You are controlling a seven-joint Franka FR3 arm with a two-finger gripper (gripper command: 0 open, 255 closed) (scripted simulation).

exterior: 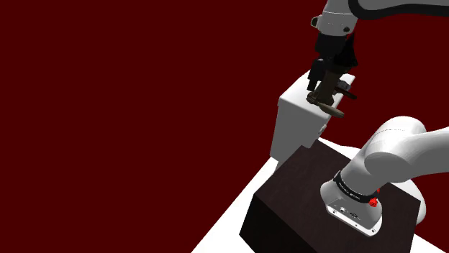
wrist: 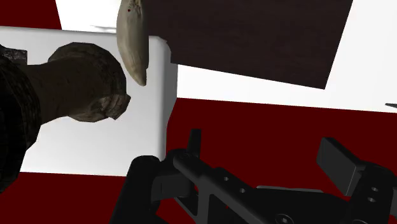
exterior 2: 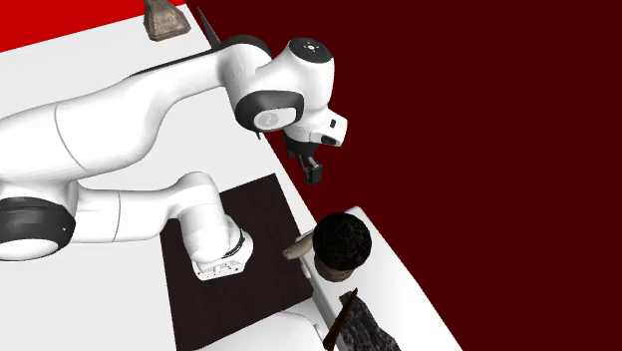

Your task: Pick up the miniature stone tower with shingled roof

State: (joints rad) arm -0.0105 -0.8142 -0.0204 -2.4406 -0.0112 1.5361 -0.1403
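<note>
Hand (exterior 2: 311,168) is black and hangs at the end of the big white arm (exterior 2: 150,110). It is up in the air, over the dark red area beside the white floor. In the wrist view its two fingers (wrist: 343,168) stand wide apart. Nothing is between them, so the hand holds nothing.

The little tower (exterior 2: 342,242) sits on a white counter (exterior 2: 399,264), at the end closest to the dark stand (exterior 2: 269,219). Seen from above, its roof is round and dark, with lots of small shingles. In the wrist view the tower's body (wrist: 83,83) is grey-brown stone, and it gets wider at the bottom. There it is off to one side of the hand, not between the fingers.

In the shoulder view the hand (exterior: 332,75) looks as if it is right over the tower. In the second exterior view there is a gap between the two, and they do not touch.

A pale, curved bit (wrist: 133,41) lies just beside the tower, at the corner of the counter. A dark, rough thing (exterior 2: 359,324) sits farther along the same counter. A brown thing (exterior 2: 164,18) stands on the white floor, well apart from the rest.
</note>
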